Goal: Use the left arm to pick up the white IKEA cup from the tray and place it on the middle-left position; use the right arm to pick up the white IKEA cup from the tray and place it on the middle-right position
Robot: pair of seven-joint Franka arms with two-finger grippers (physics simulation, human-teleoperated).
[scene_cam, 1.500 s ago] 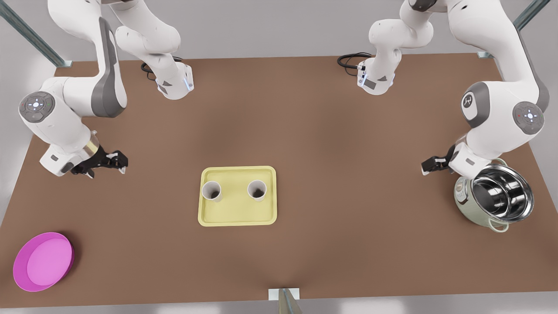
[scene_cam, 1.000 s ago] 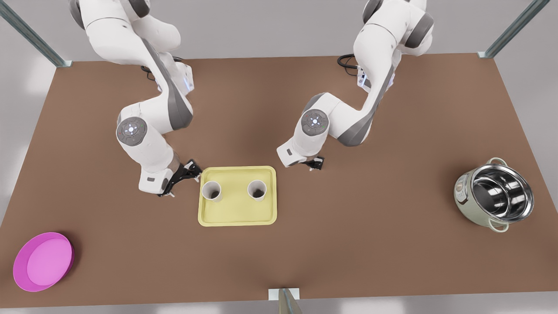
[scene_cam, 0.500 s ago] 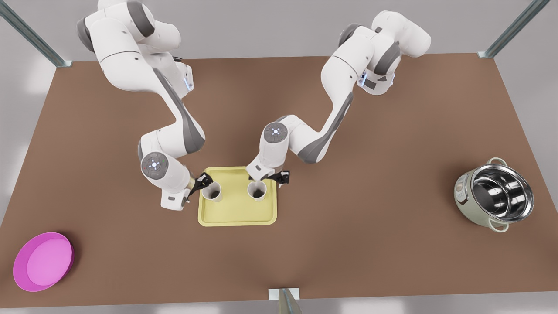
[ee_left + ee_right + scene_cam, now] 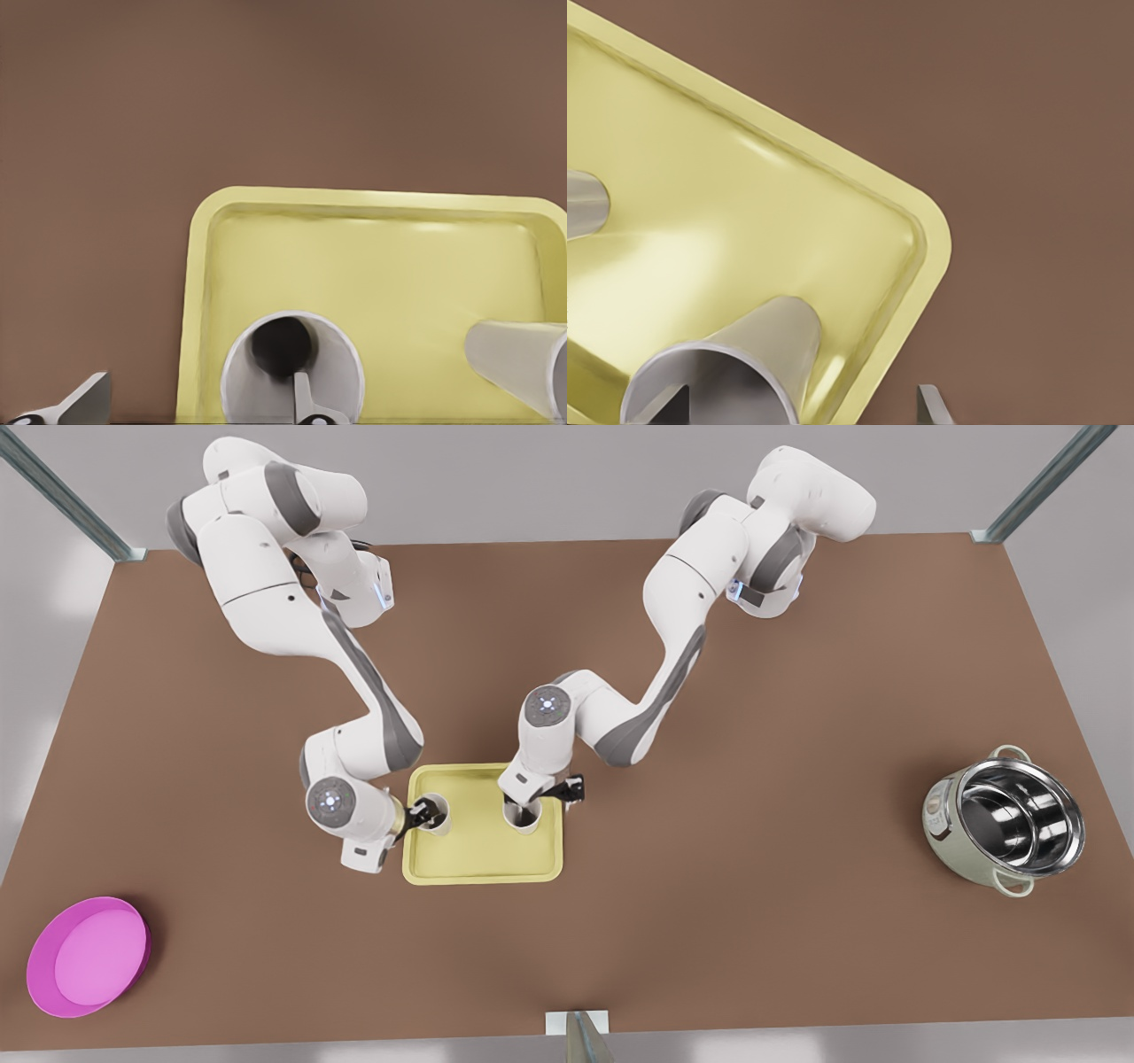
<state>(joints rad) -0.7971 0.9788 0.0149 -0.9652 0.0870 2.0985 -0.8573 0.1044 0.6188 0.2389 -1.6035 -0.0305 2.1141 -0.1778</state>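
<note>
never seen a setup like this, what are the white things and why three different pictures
The white things are two robot arms in a computer simulation, bolted to a brown table. The wide picture looks down from above; the other two come from cameras on the arms' wrists.

In the middle lies a pale yellow tray with two white cups. The left gripper is at the cup on the front view's left, one finger inside its rim and one outside. The right gripper stands the same way at the other cup. Both are open, holding nothing yet.

A magenta dish and a steel pot sit aside.
</note>
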